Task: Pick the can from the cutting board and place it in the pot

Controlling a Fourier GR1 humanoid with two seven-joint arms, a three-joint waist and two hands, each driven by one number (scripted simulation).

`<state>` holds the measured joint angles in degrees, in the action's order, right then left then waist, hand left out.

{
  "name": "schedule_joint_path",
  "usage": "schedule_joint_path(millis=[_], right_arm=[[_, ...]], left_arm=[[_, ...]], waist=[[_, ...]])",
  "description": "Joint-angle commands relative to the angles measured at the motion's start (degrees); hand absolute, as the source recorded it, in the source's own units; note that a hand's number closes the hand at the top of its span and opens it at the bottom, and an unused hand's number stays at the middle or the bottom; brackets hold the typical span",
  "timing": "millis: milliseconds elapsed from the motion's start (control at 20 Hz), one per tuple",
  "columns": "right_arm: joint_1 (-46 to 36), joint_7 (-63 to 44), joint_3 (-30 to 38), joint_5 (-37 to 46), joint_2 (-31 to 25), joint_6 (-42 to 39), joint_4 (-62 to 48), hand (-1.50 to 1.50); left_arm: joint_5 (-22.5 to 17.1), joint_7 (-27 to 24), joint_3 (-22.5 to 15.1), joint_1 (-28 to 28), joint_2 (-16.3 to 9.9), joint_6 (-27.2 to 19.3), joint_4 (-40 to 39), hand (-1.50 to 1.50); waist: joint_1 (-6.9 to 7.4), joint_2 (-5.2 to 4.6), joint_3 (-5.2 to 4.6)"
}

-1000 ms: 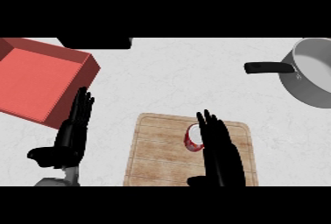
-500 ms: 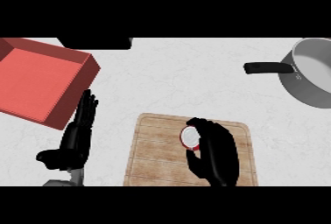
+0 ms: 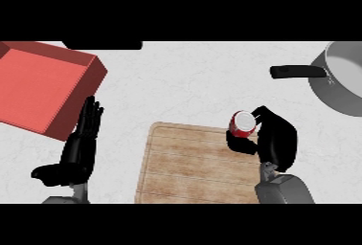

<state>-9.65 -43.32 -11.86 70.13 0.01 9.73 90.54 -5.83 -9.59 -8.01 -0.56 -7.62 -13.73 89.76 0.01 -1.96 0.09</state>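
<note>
Two robot hands show in your head view: the right robot hand [image 3: 277,139] is curled round the red can [image 3: 243,124], gripping it over the upper right corner of the cutting board [image 3: 191,162]. The left robot hand [image 3: 81,141] rests open, fingers straight, just beside the red box [image 3: 42,86] on the desk [image 3: 191,81]. The pot [image 3: 339,76] with its black handle [image 3: 297,72] sits at upper right, well apart from the can.
</note>
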Motion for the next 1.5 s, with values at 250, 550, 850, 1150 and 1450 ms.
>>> schedule_joint_path(millis=[250,550,850,1150,1450], right_arm=[[-12.64,-21.29,24.01,1.64,-5.23,-1.50,-10.86,1.50],[-24.49,-26.59,31.51,10.40,-15.46,-2.76,-19.61,1.50],[-33.37,-30.19,35.36,20.20,-23.32,-6.04,-28.34,1.50],[-40.59,-35.04,39.16,29.01,-28.29,-9.01,-36.06,1.50],[-44.92,-39.42,42.96,36.47,-30.36,-9.97,-42.14,1.50]], left_arm=[[0.36,-0.67,-0.89,-0.94,0.21,0.46,1.11,0.00],[0.69,0.02,-3.27,-2.85,0.42,2.36,0.95,0.00],[1.13,0.66,-4.89,-4.95,0.77,3.34,1.01,0.00],[1.92,1.38,-6.10,-5.68,0.94,3.62,0.44,0.00],[1.57,2.65,-6.21,-6.71,1.21,3.84,0.33,0.00]], waist=[[3.71,-2.37,-0.29],[7.87,-2.71,-0.41],[11.18,-3.35,-0.50],[12.51,-3.00,-0.35],[12.14,-2.55,-0.14]])
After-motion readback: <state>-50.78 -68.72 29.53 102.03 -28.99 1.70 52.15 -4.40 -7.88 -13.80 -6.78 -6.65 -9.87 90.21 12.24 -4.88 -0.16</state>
